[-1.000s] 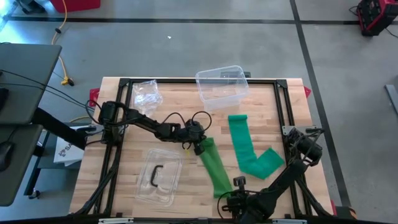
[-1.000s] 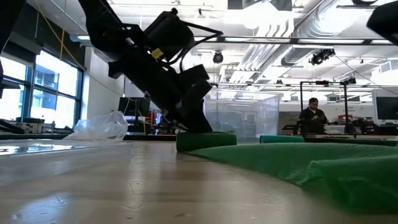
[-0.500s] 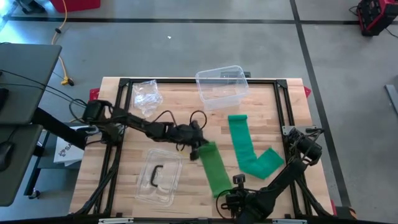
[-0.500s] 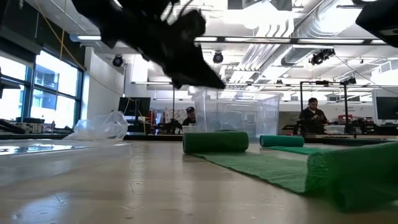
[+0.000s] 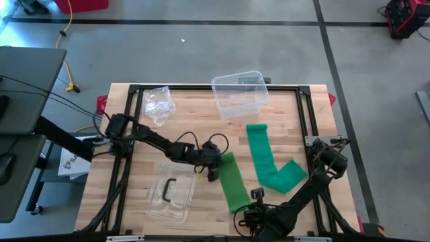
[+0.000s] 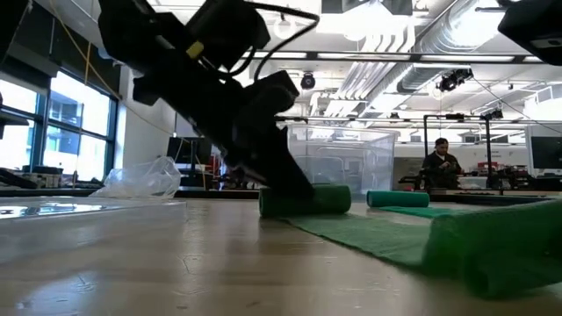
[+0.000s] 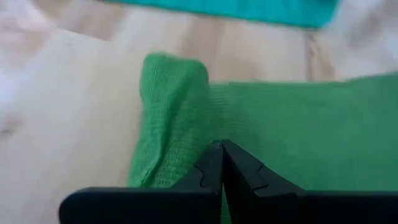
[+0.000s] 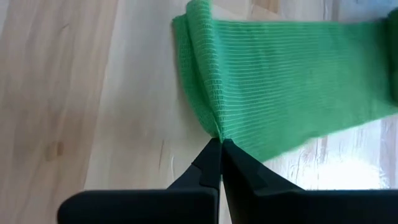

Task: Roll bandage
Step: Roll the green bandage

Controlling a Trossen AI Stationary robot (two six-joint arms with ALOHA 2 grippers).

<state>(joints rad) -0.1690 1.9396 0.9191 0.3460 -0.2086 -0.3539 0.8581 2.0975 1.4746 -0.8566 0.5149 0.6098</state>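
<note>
The left pincer (image 5: pixel 213 169), fingers together, presses beside the bandage (image 5: pixel 232 181)'s rolled end to push it, while the right pincer (image 5: pixel 250 214), also together, pins the far end.

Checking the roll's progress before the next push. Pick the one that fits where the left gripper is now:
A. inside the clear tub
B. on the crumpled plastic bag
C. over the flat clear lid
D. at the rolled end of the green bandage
D: the left gripper, fingers shut, sits against the rolled end of the green bandage, with the roll just ahead of its fingertips in the left wrist view.
</note>
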